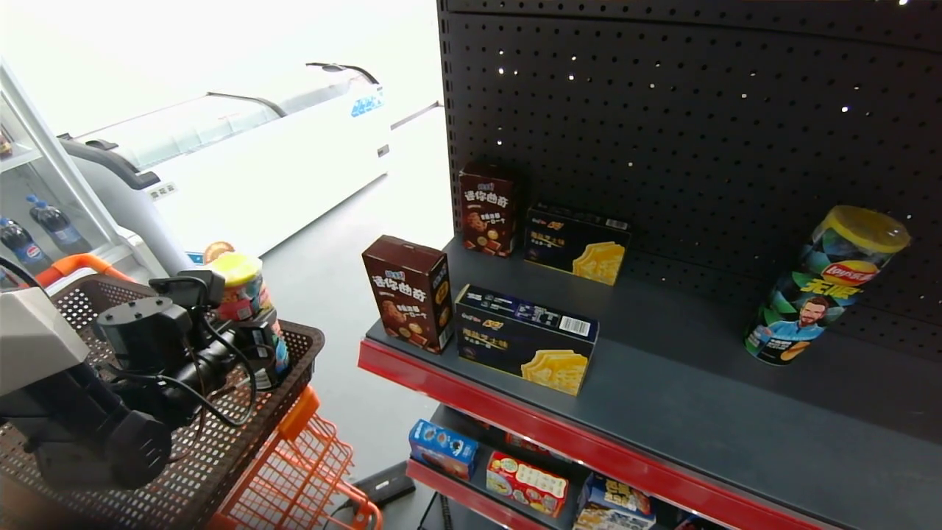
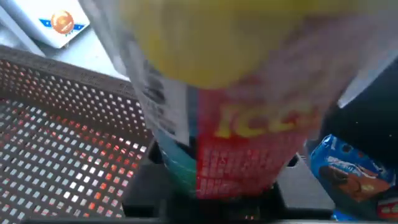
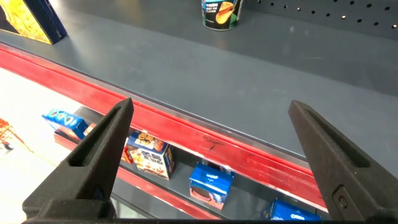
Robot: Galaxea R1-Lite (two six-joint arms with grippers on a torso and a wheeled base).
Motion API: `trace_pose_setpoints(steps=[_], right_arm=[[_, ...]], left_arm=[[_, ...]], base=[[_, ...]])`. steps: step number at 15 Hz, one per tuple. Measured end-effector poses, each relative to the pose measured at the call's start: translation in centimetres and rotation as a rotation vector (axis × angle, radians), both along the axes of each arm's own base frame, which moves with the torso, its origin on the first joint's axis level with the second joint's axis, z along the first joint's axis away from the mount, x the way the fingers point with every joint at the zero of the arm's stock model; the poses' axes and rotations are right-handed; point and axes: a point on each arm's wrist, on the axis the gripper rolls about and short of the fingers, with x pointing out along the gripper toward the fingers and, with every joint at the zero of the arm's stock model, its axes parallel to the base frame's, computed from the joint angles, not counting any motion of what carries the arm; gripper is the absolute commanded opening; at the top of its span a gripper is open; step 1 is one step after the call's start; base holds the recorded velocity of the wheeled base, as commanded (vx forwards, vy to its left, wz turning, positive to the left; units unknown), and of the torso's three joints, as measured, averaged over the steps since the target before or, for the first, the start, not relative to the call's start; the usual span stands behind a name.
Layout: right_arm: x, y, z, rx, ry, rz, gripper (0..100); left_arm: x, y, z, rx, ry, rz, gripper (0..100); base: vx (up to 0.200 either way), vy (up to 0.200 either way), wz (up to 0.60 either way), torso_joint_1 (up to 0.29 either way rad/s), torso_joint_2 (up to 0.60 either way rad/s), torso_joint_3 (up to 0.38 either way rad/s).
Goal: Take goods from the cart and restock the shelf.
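Clamping the middle of a chip can (image 1: 245, 298), the left gripper (image 1: 259, 352) has its fingers pressed in from either side of the tube, with the yellow lid up and the can close to upright; the hold sits about mid-body, well under the lid, so a good part of the can shows below the fingers.

The can hangs over the far right corner of the cart basket (image 1: 221, 456), left of the shelf (image 1: 699, 383) and apart from it.

By my judgement it is a light cardboard tube; stiff along its length, but thin in the wall, so a hard squeeze would dent it and crush the brittle chips inside. The glossy label looks smooth and may slip in a loose grip. The plastic lid is no place to hold, since it can pop off. The grip near the middle of the body should help steady it; tall and narrow, it should tip easily if set down at a tilt.

The right gripper (image 3: 211, 109) has its fingers (image 3: 102, 149) spread wide with nothing between them; it hangs near the red front edge (image 1: 515, 412) of the shelf, facing the bare board.

On that board a second can (image 1: 824, 287) stands upright at the right; two brown boxes (image 1: 408, 291) and two dark boxes (image 1: 526, 338) stand at the left end, one pair near the edge and one pair farther back. Between the boxes and the second can lies open board, where I judge the held can could go.
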Motion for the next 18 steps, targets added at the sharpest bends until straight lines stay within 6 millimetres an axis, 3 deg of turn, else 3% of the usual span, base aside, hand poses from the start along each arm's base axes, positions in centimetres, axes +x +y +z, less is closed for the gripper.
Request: trace_pose_setpoints(steps=[8, 12, 16, 18], right_arm=[[0.0, 0.0, 0.0, 0.0, 0.0, 0.0, 100], [0.0, 0.0, 0.0, 0.0, 0.0, 0.0, 100], [0.0, 0.0, 0.0, 0.0, 0.0, 0.0, 100], [0.0, 0.0, 0.0, 0.0, 0.0, 0.0, 100]], left_arm=[[-2.5, -1.3, 8.1, 0.045, -0.184, -0.084, 0], [-4.7, -2.9, 10.6, 0.037, -0.164, -0.163, 0], [-7.8, -5.1, 12.1, 0.014, -0.126, -0.452, 0], [-9.2, -5.3, 12.6, -0.002, -0.103, -0.503, 0]], base=[[0.0, 0.0, 0.0, 0.0, 0.0, 0.0], [0.0, 0.0, 0.0, 0.0, 0.0, 0.0], [0.0, 0.0, 0.0, 0.0, 0.0, 0.0], [0.0, 0.0, 0.0, 0.0, 0.0, 0.0]])
